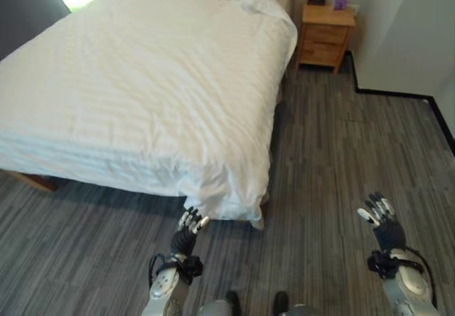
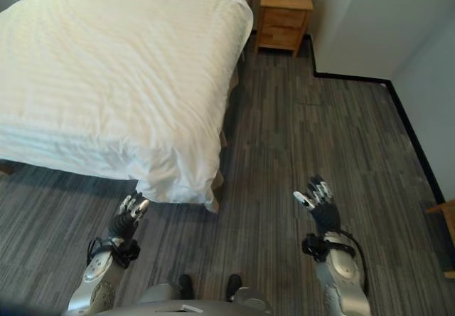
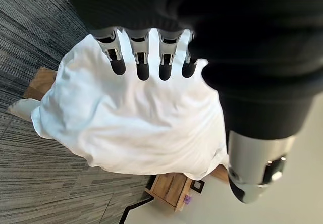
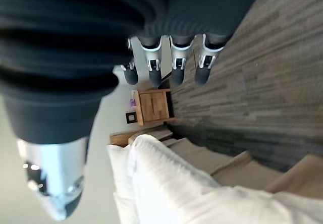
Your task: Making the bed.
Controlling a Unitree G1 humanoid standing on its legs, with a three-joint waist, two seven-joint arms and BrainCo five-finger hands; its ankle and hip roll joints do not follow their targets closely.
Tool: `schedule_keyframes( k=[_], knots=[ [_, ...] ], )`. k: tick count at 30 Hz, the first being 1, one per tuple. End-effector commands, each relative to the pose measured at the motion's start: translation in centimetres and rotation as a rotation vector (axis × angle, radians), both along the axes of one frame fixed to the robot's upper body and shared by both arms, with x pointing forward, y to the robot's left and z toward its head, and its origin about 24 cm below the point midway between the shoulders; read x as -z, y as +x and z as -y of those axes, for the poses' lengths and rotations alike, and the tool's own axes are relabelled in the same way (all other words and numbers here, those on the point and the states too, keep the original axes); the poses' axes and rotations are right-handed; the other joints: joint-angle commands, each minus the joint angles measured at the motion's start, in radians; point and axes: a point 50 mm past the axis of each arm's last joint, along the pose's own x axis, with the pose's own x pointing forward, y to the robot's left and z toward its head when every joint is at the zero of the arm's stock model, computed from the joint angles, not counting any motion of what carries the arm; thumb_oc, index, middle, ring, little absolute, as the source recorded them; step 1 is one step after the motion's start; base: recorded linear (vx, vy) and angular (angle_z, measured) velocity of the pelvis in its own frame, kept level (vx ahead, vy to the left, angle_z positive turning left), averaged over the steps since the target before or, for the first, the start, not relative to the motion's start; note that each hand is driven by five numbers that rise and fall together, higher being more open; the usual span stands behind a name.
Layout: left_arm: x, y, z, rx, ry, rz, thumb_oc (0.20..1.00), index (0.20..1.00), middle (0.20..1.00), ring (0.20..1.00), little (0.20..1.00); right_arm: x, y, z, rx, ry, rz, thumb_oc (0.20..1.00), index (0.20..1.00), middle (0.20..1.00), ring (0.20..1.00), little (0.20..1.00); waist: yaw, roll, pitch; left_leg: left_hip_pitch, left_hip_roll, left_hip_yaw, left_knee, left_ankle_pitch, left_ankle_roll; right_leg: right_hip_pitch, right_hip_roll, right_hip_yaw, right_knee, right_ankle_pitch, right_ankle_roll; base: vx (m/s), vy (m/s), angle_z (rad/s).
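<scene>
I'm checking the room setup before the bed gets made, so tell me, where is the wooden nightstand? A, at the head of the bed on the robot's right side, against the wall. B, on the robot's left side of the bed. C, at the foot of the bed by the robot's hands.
A: the nightstand stands against the far wall beside the head of the bed, on the robot's right.

— What do we have in front of us?
— A bed [image 1: 135, 81] filling the upper left of the frame, under a white duvet [image 1: 163, 109], mostly smooth with faint stripes.
— And the near corner?
— We see it drooping, bunched, toward the grey floor at lower centre.
</scene>
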Motion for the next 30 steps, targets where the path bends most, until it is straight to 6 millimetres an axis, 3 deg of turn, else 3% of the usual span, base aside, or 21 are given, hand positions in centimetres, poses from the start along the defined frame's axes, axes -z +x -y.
schedule_keyframes(
  k=[1,7,11,12,14,15,16,19,22,23,24,25,26,27,28,30],
  knots=[
    [-2.4,1.9,-1.1,0.005,0.031,0.119,1.0,1.0,1.0,1.0,1.0,-1.7,0.3,-0.1,0.015,0.017,0.106,1.0,1.0,1.0,1.0,1.0,0.005,-0.039,0.005,0.014,0.017,-0.034,-0.022,0.079,-0.058,0.03,-0.095,0.025,-0.03,0.07,0.111,0.0,0.049,0.02],
    [-2.6,2.3,-0.8,0.041,0.048,0.119,1.0,1.0,1.0,1.0,1.0,-0.5,-0.5,-1.5,0.02,0.176,0.073,1.0,1.0,1.0,1.0,1.0,-0.009,-0.038,0.009,0.049,0.019,-0.036,-0.057,0.081,-0.054,0.038,-0.104,0.008,-0.013,0.076,0.114,-0.02,0.043,0.05],
    [-3.2,3.2,-1.6,0.018,0.09,0.145,1.0,1.0,1.0,1.0,1.0,-1.8,0.4,-2.2,-0.079,0.082,0.117,1.0,1.0,1.0,1.0,1.0,-0.005,-0.05,0.058,0.04,0.039,-0.028,-0.038,0.076,-0.047,-0.055,-0.108,0.037,0.153,0.085,0.134,-0.1,-0.025,-0.08],
    [-3.9,3.9,-1.9,0.016,0.106,0.174,1.0,1.0,1.0,1.0,1.0,-2.2,0.7,-2.7,-0.1,0.077,0.135,1.0,1.0,1.0,1.0,1.0,-0.004,-0.052,0.076,0.025,0.058,-0.034,-0.027,0.076,-0.053,-0.088,-0.139,0.045,0.183,0.111,0.149,-0.11,-0.191,-0.05],
    [-4.6,4.3,-2.2,0.033,0.128,0.199,1.0,1.0,1.0,1.0,1.0,-1.9,0.6,-2.8,-0.108,0.063,0.116,1.0,1.0,1.0,1.0,1.0,0.007,-0.046,0.078,0.021,0.101,-0.041,-0.02,0.076,-0.07,-0.079,-0.229,0.036,0.188,0.14,0.145,0.01,-0.329,0.06],
    [-5.1,4.3,-2.5,0.04,0.147,0.217,1.0,1.0,1.0,1.0,1.0,-1.7,0.6,-3.0,-0.121,0.039,0.102,1.0,1.0,1.0,1.0,1.0,0.024,-0.053,0.071,0.028,0.138,-0.044,-0.02,0.071,-0.09,-0.046,-0.322,0.013,0.167,0.197,0.154,0.05,-0.31,0.06],
    [-5.0,4.3,-2.5,0.04,0.147,0.217,1.0,1.0,1.0,1.0,1.0,-1.7,0.6,-3.0,-0.121,0.039,0.101,1.0,1.0,1.0,1.0,1.0,0.024,-0.053,0.073,0.03,0.137,-0.044,-0.02,0.07,-0.09,-0.042,-0.323,0.012,0.166,0.197,0.155,0.05,-0.34,0.01],
    [-5.1,4.3,-2.7,0.023,0.136,0.218,1.0,1.0,1.0,1.0,1.0,-2.2,1.3,-3.8,-0.152,0.07,0.134,1.0,1.0,1.0,1.0,1.0,0.037,-0.072,0.057,0.033,0.194,-0.041,0.013,0.058,-0.126,-0.021,-0.396,0.03,0.119,0.267,0.189,0.06,-0.348,-0.14],
    [-5.3,4.6,-3.0,0.002,0.133,0.229,1.0,1.0,1.0,1.0,1.0,-3.2,1.7,-4.3,-0.179,0.089,0.187,1.0,1.0,1.0,1.0,1.0,0.023,-0.081,0.05,0.034,0.247,-0.05,0.038,0.082,-0.157,-0.03,-0.367,0.106,0.115,0.249,0.214,0.05,-0.393,-0.27],
    [-5.6,4.9,-3.0,-0.003,0.141,0.243,1.0,1.0,1.0,1.0,1.0,-3.6,1.8,-4.4,-0.196,0.096,0.209,1.0,1.0,1.0,1.0,1.0,0.015,-0.078,0.05,0.029,0.285,-0.066,0.057,0.102,-0.172,-0.034,-0.328,0.133,0.133,0.174,0.208,0.02,-0.587,-0.05],
    [-5.9,5.1,-3.1,-0.006,0.133,0.26,1.0,1.0,1.0,1.0,1.0,-3.5,2.0,-4.4,-0.224,0.087,0.201,1.0,1.0,1.0,1.0,1.0,0.014,-0.071,0.049,0.03,0.337,-0.062,0.085,0.137,-0.19,-0.016,-0.285,0.104,0.098,0.087,0.187,0.01,-0.488,0.09],
    [-5.9,5.1,-3.1,-0.007,0.132,0.26,1.0,1.0,1.0,1.0,1.0,-3.5,2.0,-4.4,-0.225,0.087,0.201,1.0,1.0,1.0,1.0,1.0,0.012,-0.068,0.051,0.03,0.341,-0.065,0.085,0.137,-0.192,-0.013,-0.281,0.1,0.097,0.086,0.185,0.0,-0.475,0.03],
    [-5.9,5.0,-3.2,-0.012,0.136,0.262,1.0,1.0,1.0,1.0,1.0,-3.3,2.0,-4.3,-0.225,0.085,0.191,1.0,1.0,1.0,1.0,1.0,0.011,-0.062,0.054,0.018,0.372,-0.072,0.122,0.195,-0.202,0.001,-0.243,0.099,0.074,0.06,0.168,0.0,-0.191,-0.13],
    [-5.9,5.0,-3.2,-0.013,0.135,0.262,1.0,1.0,1.0,1.0,1.0,-3.3,2.0,-4.3,-0.226,0.085,0.191,1.0,1.0,1.0,1.0,1.0,0.008,-0.058,0.055,0.016,0.377,-0.076,0.124,0.195,-0.205,0.003,-0.238,0.096,0.073,0.061,0.165,-0.04,-0.648,-0.22],
    [-5.4,4.8,-3.0,-0.016,0.127,0.238,1.0,1.0,1.0,1.0,1.0,-2.4,1.5,-3.6,-0.193,0.091,0.149,1.0,1.0,1.0,1.0,1.0,-0.003,-0.048,0.077,-0.03,0.451,-0.05,0.21,0.358,-0.197,0.029,-0.162,0.068,0.071,0.039,0.113,-0.06,-0.634,-0.11],
    [-5.2,4.9,-2.6,-0.009,0.105,0.231,1.0,1.0,1.0,1.0,1.0,-2.4,1.3,-3.2,-0.184,0.093,0.14,1.0,1.0,1.0,1.0,1.0,-0.009,-0.058,0.086,-0.056,0.445,-0.02,0.246,0.353,-0.175,0.035,-0.148,0.058,0.067,0.034,0.093,-0.05,-0.504,0.25]
  ],
)
